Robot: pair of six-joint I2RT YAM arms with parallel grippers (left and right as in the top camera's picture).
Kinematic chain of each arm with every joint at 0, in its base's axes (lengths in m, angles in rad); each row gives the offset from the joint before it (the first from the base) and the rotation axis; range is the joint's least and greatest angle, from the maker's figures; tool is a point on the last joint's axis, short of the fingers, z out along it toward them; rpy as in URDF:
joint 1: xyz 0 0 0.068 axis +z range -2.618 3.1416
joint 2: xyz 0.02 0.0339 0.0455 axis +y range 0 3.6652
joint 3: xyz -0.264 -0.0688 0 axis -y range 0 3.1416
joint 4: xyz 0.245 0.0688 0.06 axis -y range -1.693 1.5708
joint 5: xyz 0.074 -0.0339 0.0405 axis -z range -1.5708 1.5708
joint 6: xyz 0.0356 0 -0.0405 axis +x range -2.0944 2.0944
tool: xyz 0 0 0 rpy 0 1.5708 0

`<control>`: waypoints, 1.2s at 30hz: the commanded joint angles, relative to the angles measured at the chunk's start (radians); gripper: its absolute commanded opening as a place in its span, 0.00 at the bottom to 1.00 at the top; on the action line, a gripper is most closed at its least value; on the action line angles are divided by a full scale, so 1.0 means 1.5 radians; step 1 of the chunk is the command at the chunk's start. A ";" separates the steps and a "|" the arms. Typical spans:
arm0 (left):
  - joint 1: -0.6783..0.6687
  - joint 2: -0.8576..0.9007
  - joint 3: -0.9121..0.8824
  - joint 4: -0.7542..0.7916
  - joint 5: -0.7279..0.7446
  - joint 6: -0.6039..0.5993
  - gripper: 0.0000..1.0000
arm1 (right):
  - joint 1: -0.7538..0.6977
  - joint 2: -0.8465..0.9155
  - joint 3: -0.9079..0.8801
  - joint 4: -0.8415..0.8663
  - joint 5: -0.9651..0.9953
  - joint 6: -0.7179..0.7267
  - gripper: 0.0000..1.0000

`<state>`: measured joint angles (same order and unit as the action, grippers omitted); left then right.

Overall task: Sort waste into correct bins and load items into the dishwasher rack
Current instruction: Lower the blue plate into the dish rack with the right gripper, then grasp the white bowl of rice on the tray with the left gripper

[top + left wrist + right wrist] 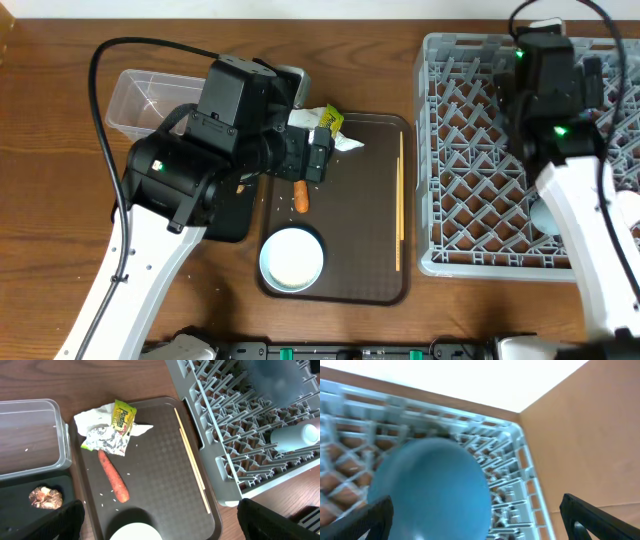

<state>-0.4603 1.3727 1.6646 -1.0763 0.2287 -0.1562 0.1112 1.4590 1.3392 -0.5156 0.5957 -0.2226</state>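
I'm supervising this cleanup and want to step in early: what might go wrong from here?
The carrot stick lies right against the crumpled wrappers; a pinch on one may drag the other into the wrong bin. The thin chopsticks lie flat near the serving tray rim, so a grasp may slip off them.

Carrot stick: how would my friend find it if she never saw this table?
Find the big grey rack, then look just left of it at the dark brown serving tray. Near the tray's left side, the carrot stick lies between the crumpled wrappers and the white bowl. It is the only orange thing, shorter and fatter than the pale chopsticks.
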 commanded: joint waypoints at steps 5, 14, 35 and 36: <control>0.001 0.004 0.005 -0.005 -0.009 0.005 0.98 | 0.001 -0.037 -0.003 -0.094 -0.250 0.119 0.99; 0.005 0.013 -0.028 -0.079 -0.195 0.017 0.98 | 0.002 -0.039 -0.003 -0.163 -0.598 0.153 0.99; -0.212 0.102 -0.385 0.035 -0.053 0.015 0.76 | 0.001 -0.039 -0.003 -0.175 -0.609 0.198 0.81; -0.217 0.102 -0.399 0.048 -0.053 0.005 0.75 | 0.001 -0.039 -0.003 -0.176 -0.609 0.198 0.81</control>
<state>-0.7673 1.5318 1.1076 -1.0233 0.1444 -0.1097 0.1104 1.4200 1.3384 -0.7803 -0.3012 0.0608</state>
